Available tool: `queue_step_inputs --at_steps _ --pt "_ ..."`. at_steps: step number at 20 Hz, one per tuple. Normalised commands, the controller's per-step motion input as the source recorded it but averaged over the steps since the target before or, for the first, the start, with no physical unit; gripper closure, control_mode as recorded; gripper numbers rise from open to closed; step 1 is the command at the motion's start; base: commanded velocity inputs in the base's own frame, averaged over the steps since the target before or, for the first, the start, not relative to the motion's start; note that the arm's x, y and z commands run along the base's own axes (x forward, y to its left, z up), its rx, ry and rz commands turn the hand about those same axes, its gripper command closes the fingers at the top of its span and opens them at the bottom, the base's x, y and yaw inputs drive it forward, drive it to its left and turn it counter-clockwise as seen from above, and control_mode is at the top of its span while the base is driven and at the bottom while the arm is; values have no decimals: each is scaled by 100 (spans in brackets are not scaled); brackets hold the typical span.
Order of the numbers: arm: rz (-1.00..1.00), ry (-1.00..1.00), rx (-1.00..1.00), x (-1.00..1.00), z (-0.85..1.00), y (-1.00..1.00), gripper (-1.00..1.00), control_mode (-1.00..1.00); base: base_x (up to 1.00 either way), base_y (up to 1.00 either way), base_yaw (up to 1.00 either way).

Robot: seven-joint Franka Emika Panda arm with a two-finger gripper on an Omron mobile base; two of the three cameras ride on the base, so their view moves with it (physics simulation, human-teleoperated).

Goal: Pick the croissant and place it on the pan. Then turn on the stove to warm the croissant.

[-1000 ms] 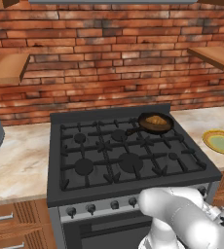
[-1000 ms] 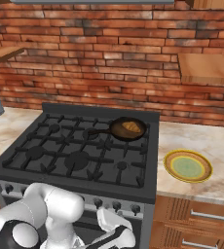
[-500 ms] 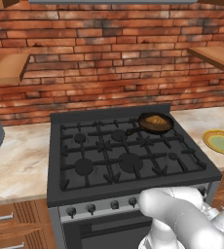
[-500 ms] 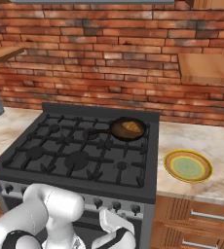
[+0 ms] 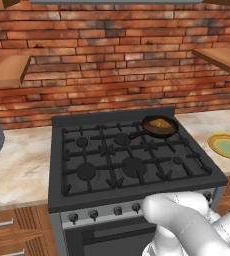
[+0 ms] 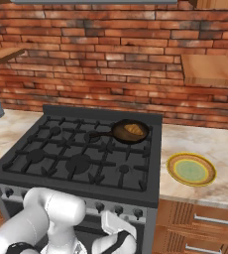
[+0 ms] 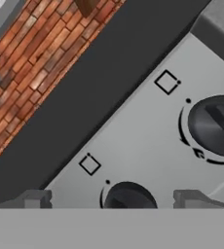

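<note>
Little has changed over the last second. The pan (image 5: 147,124), the croissant (image 5: 160,123) and the stove (image 5: 112,162) sit exactly as before, and only the arm has shifted. In the right base view its wrist has turned and settled low, against the silver front of the range, just under the row of knobs.

The tool (image 7: 114,198) is spread wide and grips nothing. In the hand view its two dark tips stand on either side of one black knob (image 7: 128,197), very near it, though contact cannot be made out. A second knob (image 7: 216,126) lies further off to the side.

This suggests the placing step is done and the work has passed to lighting a burner. Which burner the framed knob feeds cannot be read from here.

The croissant is a small golden-brown lump lying inside the dark pan, well within its rim. The pan rests on the back right burner, its short handle pointing toward the stove's middle. On the table to the right, the yellow-green plate (image 6: 191,169) lies bare.
</note>
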Motion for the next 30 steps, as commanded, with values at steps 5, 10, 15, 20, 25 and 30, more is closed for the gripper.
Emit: queue_step_inputs --at_steps 5,10,15,20,25,30 --pt "-4 0 0 21 -9 0 -100 -100 0 0 0" --pt "-2 0 0 16 -22 0 -100 -100 0 0 0" --pt "-1 0 0 18 -20 0 -100 -100 0 0 0" --pt "0 0 0 19 -14 -3 -100 -100 0 0 0" --pt "-1 0 0 11 -7 1 -100 -100 0 0 0" --pt "-5 0 0 12 -2 13 100 -100 0 0 0"
